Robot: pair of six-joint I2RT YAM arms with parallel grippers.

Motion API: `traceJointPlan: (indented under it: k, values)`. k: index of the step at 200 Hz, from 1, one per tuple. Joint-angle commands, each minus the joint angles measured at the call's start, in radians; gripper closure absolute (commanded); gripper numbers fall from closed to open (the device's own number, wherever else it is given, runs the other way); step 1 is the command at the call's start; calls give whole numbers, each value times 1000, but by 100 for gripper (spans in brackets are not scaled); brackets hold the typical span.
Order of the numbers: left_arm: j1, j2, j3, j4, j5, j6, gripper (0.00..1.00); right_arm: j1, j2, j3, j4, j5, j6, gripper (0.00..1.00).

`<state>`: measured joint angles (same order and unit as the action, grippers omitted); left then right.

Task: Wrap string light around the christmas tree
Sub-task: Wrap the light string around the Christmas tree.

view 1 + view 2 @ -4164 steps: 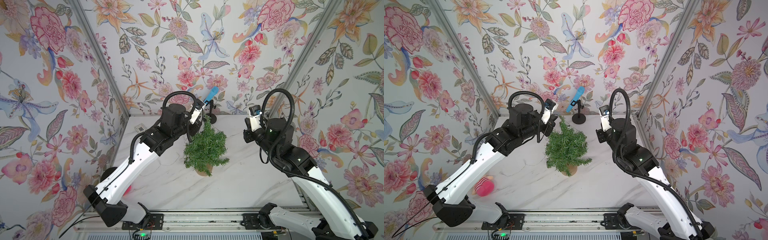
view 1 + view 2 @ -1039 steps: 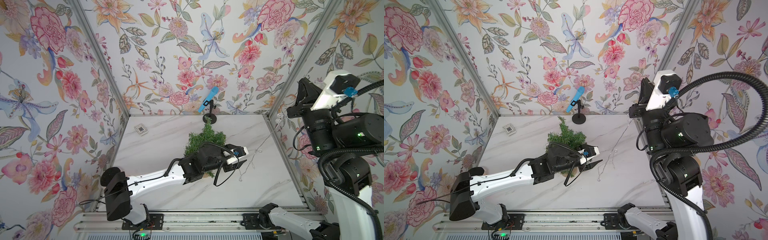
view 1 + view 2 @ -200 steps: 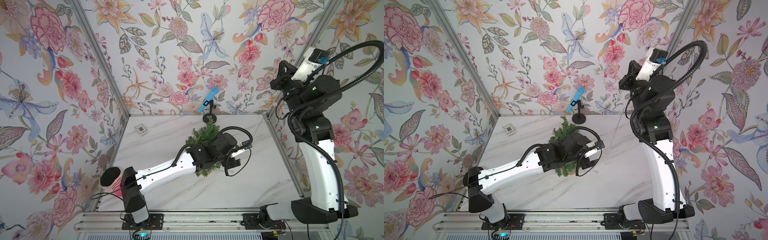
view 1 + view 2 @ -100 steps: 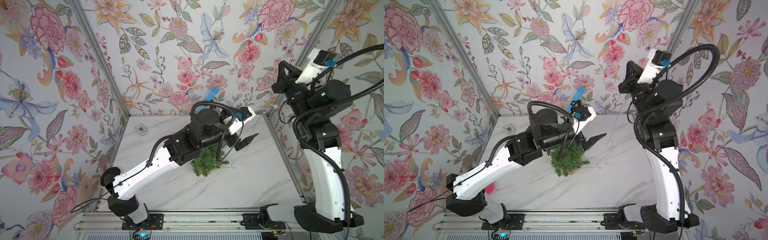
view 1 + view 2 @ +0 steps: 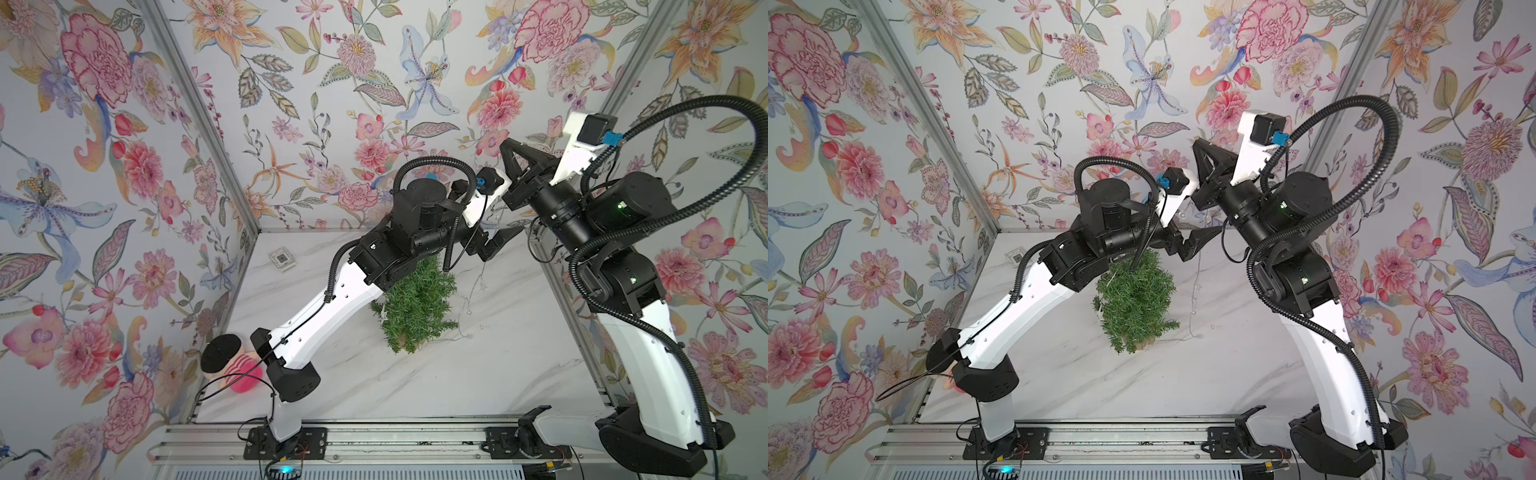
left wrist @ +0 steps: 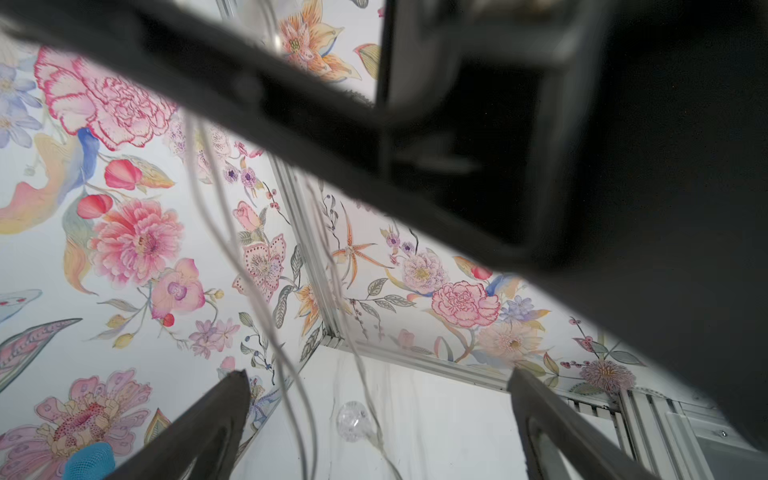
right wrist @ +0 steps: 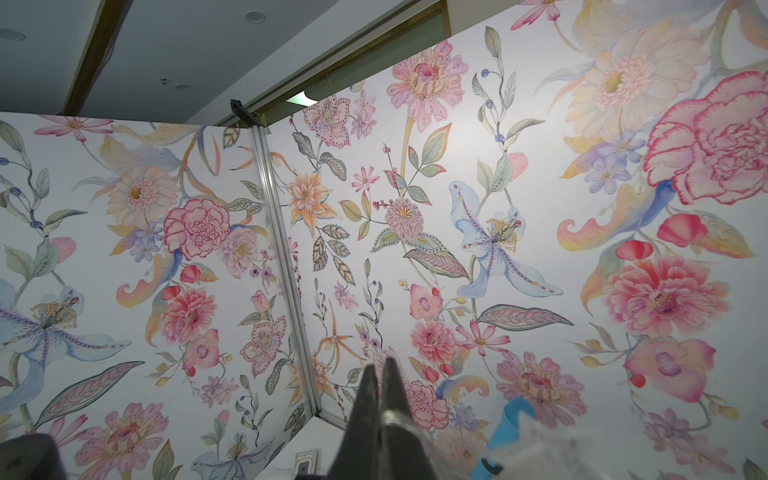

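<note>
Strands of thin silvery-white string light point(image 6: 352, 419) with tiny clear bulbs hang almost straight down between the fingers of my left tool point(image 6: 376, 374). Those fingers stand wide apart with nothing gripped. My coming move turns on this: the wire's long axis runs up and down, the left tool's gap straddles it, and I judge that closing there would catch it.

My right tool point(image 7: 382, 363) sits high above with its fingers pressed together. The strands climb toward it, so I judge it pinches the wire's upper part, though the pinch itself is not sharply shown.

In both top views the wire point(image 5: 469, 309) drops past the left tool point(image 5: 503, 241) to the white marbled desk point(image 5: 415, 386), just right of the small bushy green christmas tree point(image 5: 415, 307), and trails by the tree's foot. The tree stands below the left tool and to its left, its top hidden under my left forearm. That forearm and its black cable are what could foul a pass around the tree. A pink striped ball point(image 5: 245, 374) and a small square card point(image 5: 282, 259) lie well apart.
</note>
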<state>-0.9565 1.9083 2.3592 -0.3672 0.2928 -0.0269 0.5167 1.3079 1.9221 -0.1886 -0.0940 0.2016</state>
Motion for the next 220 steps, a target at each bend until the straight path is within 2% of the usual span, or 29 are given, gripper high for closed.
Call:
traceJointPlan:
  k: [1,21,41,83,129,149,198,220]
  values:
    - [-1,7,36,-3,15,-14,5,36,-12,-11,30,5,-24,100]
    - [-1,16,38,5,25,-21,21,62,-16,-17,29,15,-38,100]
    - [1,16,37,12,28,-28,42,69,-28,-36,31,47,-48,100]
    - [4,11,21,19,39,-32,63,69,-65,-86,58,80,-46,100]
    - [16,-12,-44,59,52,-43,100,66,-122,-137,55,120,-50,100]
    - [27,-10,-38,77,55,-66,100,65,-160,-169,54,128,-40,98]
    - [46,-9,-37,119,77,-102,100,64,-295,-309,57,160,-4,70]
    - [47,-5,-27,140,51,-125,100,63,-357,-371,34,172,11,51]
